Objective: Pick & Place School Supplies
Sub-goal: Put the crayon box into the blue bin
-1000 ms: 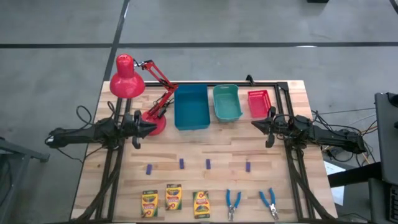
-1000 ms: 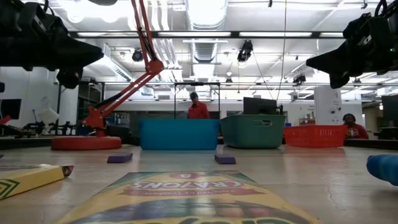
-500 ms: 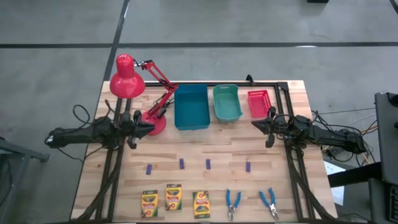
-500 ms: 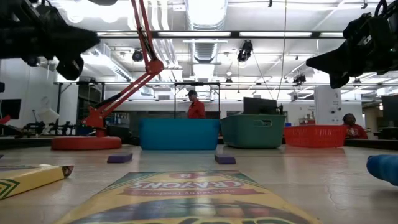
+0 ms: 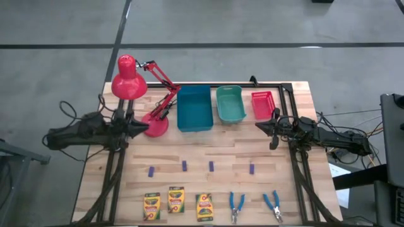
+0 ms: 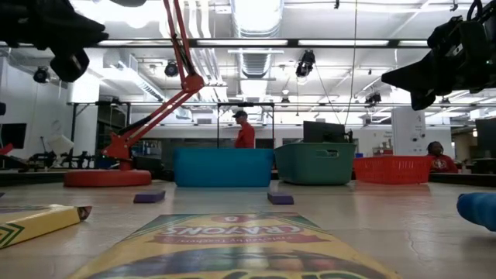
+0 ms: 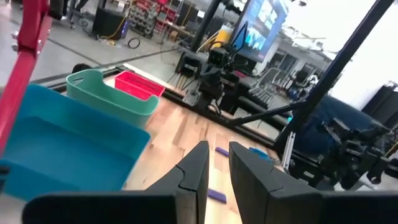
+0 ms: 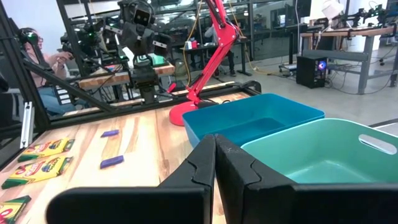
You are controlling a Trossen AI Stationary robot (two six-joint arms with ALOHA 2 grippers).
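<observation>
High view shows the left gripper (image 5: pixel 140 128) beside the red lamp (image 5: pixel 129 81), fingers slightly parted and empty; right gripper (image 5: pixel 260 126) is closed, empty. Crayon boxes (image 5: pixel 176 200), erasers (image 5: pixel 184 165) and tools (image 5: pixel 237 205) lie well ahead, untouched. Swinging out, the left arm could clip the lamp.

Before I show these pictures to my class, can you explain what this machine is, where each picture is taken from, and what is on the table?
It is a robot with two dark arms at a wooden table. One camera looks straight down, one sits at tabletop height, one rides on each wrist. The left hand hovers by the red lamp; the right hand, shut, near the red bin. Neither holds anything. Also there: blue bin, teal bin, four purple blocks, three crayon boxes, two blue-handled tools.
</observation>
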